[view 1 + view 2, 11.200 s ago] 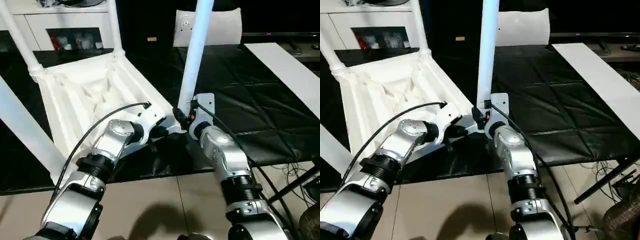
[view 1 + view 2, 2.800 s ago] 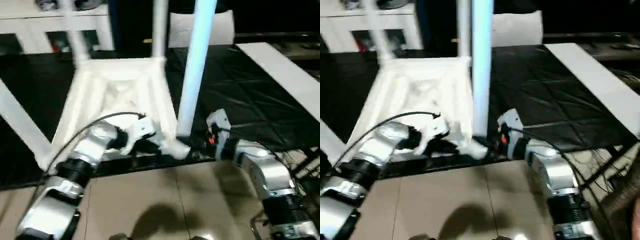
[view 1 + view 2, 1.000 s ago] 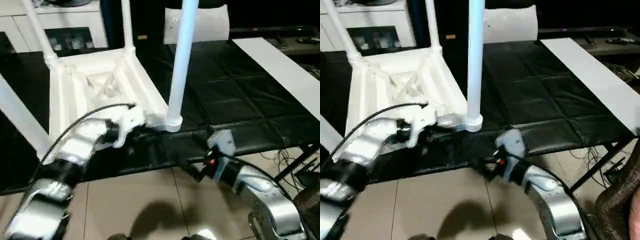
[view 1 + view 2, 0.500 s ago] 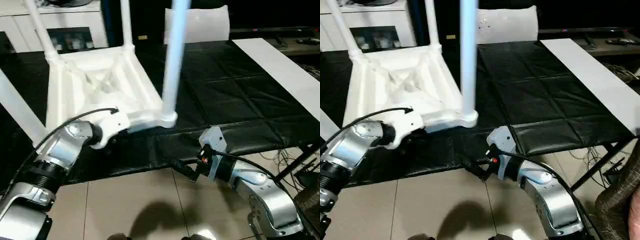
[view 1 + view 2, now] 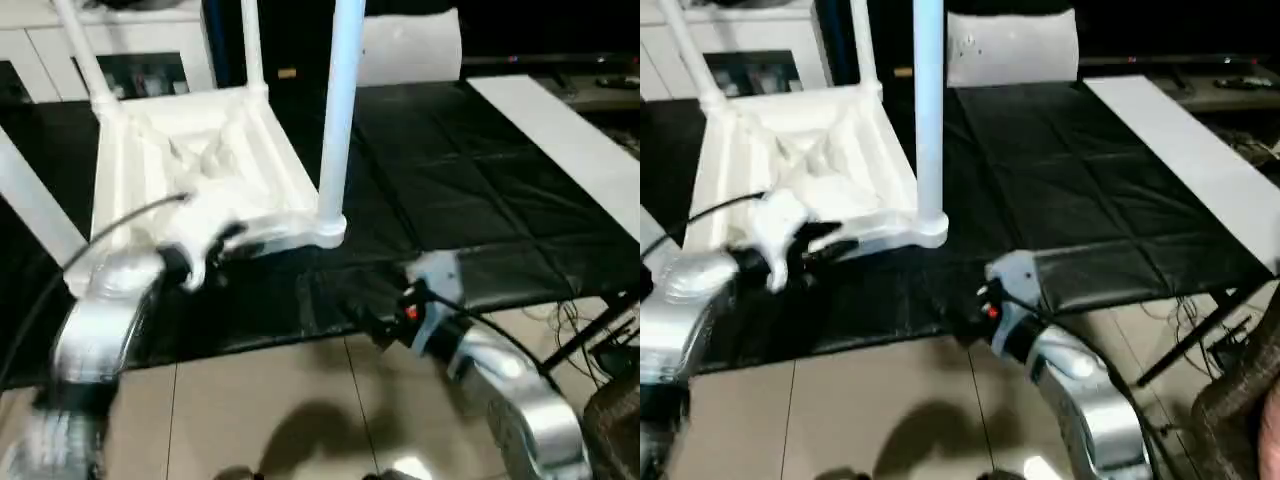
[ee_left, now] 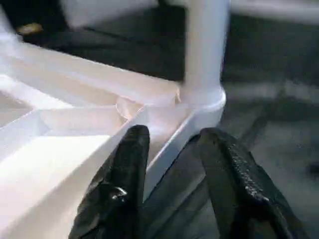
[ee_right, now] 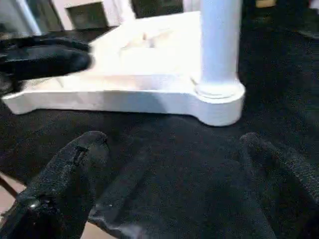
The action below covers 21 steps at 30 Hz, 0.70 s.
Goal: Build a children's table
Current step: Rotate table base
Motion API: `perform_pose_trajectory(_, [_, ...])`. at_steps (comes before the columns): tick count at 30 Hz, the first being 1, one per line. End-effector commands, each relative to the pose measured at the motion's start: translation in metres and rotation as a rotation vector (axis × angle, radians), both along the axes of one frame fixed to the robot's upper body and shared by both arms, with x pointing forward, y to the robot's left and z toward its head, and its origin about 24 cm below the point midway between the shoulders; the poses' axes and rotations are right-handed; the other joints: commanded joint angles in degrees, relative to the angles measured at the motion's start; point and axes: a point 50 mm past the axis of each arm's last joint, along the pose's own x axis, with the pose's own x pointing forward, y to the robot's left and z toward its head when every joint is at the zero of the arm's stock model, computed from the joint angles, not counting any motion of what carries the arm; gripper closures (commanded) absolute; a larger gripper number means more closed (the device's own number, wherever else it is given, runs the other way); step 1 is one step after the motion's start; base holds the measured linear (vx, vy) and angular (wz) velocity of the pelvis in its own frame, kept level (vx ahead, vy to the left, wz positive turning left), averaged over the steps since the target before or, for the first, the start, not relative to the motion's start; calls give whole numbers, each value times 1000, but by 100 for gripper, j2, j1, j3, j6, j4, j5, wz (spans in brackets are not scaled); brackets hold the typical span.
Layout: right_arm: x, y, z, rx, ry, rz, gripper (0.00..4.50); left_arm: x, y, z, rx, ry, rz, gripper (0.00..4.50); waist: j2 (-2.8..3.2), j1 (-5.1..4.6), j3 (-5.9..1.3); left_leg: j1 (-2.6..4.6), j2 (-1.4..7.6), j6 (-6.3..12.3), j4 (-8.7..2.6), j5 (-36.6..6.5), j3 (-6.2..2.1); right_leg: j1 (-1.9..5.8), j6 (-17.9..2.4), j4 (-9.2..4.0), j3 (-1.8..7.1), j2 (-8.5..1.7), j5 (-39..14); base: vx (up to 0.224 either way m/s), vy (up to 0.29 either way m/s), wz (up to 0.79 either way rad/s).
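Legibly nothing: plain white tabletop, small round mark on sheet.

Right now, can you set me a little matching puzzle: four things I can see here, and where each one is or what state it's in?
Things:
1. tabletop
2. nearest leg
3. left end effector
4. right end effector

States:
A. fingers spread wide, nothing between them
B. lying upside down, ribs showing
C. standing upright in a corner socket
D. fingers astride the tabletop's rim

Pairs: 1-B, 2-C, 3-D, 4-A
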Motion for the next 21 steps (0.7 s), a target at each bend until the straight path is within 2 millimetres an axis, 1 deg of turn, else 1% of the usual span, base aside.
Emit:
perform_pose_trajectory(1, [-4,-2,0,7,6,-12,0,-10,4,7,-51,-34,83,265,34,-14,-317,3,111,106,-441,-1634,-1,284,-901,-503,280,-252,-1779,0,0,0])
perform_pose_trajectory(2, [-4,-1,0,9,-1,-15,0,-14,3,6,-63,-45,100,265,22,-11,-289,21,91,96,-438,-1857,-3,247,-686,-572,266,-248,-2368,0,0,0])
perform_pose_trajectory(3, [-4,1,0,14,-9,-13,0,-20,0,4,-83,-66,135,265,-4,-13,-287,26,80,91,-434,-1937,-11,226,-494,-628,262,-248,-2730,0,0,0])
perform_pose_trajectory(4, [-4,2,0,17,-12,-13,0,-22,-1,3,-92,-77,153,265,2,-13,-283,26,86,82,-436,-1957,-22,222,-434,-636,261,-257,-2833,0,0,0])
perform_pose_trajectory(5, [-4,5,0,22,-19,-9,0,-27,-5,1,-99,-90,185,265,8,-12,-269,33,80,65,-432,-2024,-28,194,-290,-681,251,-252,-3053,0,0,0])
perform_pose_trajectory(6, [-4,8,-1,29,-20,-1,0,-30,-7,-1,-91,-92,205,265,-6,-20,-251,53,82,24,-449,-2264,-49,205,-146,-705,223,-254,-3377,0,0,0])
perform_pose_trajectory(7, [-3,11,-1,29,-23,16,0,-32,-8,-4,-82,-95,231,265,4,-25,-241,110,71,-8,-449,-2519,-59,184,-36,-733,199,-241,-3682,0,0,0])
perform_pose_trajectory(8, [-3,13,-1,27,-20,36,0,-35,-10,-7,-83,-86,266,265,10,-61,-201,206,40,-54,-435,-2972,-77,133,170,-812,140,-194,-4152,0,0,0])
perform_pose_trajectory(9, [-2,15,-1,24,-20,48,0,-37,-12,-10,-81,-71,295,265,22,-55,-175,-290,-34,115,-628,-3272,-331,594,414,-692,-166,-348,-4534,0,0,0])
perform_pose_trajectory(10, [-1,15,-2,18,-23,48,0,-39,-12,-12,-74,-67,308,265,137,3,-177,-142,-38,104,-632,-3633,-350,554,386,-760,-214,-355,-4676,0,0,0])
perform_pose_trajectory(11, [0,15,-2,13,-26,47,0,-40,-12,-13,-68,-65,318,265,54,-116,-147,-97,-90,175,-514,-3877,-400,600,219,-773,-330,-419,-4948,-9,2,45])
perform_pose_trajectory(12, [0,15,-3,5,-33,61,0,-42,-12,-14,-59,-65,324,265,154,-138,-76,-195,-113,156,-583,-4155,-384,765,96,-731,-468,-365,-4941,27,4,59])
perform_pose_trajectory(13, [0,16,-3,0,-36,72,0,-42,-12,-14,-53,-64,328,265,196,-113,-66,-368,-120,175,-730,-4356,-370,949,40,-467,-453,-253,-4665,27,4,59])
perform_pose_trajectory(14, [0,16,-3,-6,-41,79,0,-43,-12,-15,-58,-64,338,265,211,43,-100,-620,-138,257,-934,-4541,-336,1285,-44,279,-232,-43,-3785,30,-17,59])
perform_pose_trajectory(15, [0,17,-4,-10,-40,95,0,-45,-8,-15,-52,-63,366,265,8,61,-50,-162,-249,237,-606,-3898,-191,744,-282,-308,-30,-266,-4563,53,-72,82])
perform_pose_trajectory(16, [0,17,-4,-21,-46,102,0,-46,-7,-16,-48,-62,373,265,-224,10,-19,362,-369,357,293,-3130,-172,268,-388,-1038,-78,-724,-5879,65,-90,128])
perform_pose_trajectory(17, [0,17,-5,-29,-50,106,0,-47,-6,-16,-33,-64,375,265,-271,-49,139,439,-399,581,1069,-1531,-258,202,-845,-1407,15,-1085,-6912,51,-69,96])
perform_pose_trajectory(18, [0,17,-5,-28,-50,105,0,-47,-6,-16,-20,-66,374,265,-131,11,142,29,-76,602,1071,-1343,-393,888,-678,-1290,9,-1452,-6687,119,32,67])
perform_pose_trajectory(19, [0,17,-5,-25,-47,104,0,-48,-6,-17,-10,-67,371,265,-132,33,124,37,-14,608,898,-1604,-378,1000,-592,-1194,-103,-1367,-6404,107,50,22])
perform_pose_trajectory(20, [-1,16,-7,-32,-47,106,0,-49,-7,-17,-9,-61,368,265,41,126,-18,269,3,667,427,-2068,-338,1188,-705,-1003,-290,-972,-5102,188,101,72])
perform_pose_trajectory(21, [-1,16,-7,-36,-47,107,0,-49,-7,-18,-11,-60,369,265,239,-79,-75,572,78,1059,-320,-2471,-759,928,-656,-285,-585,-20,-3112,129,78,93])
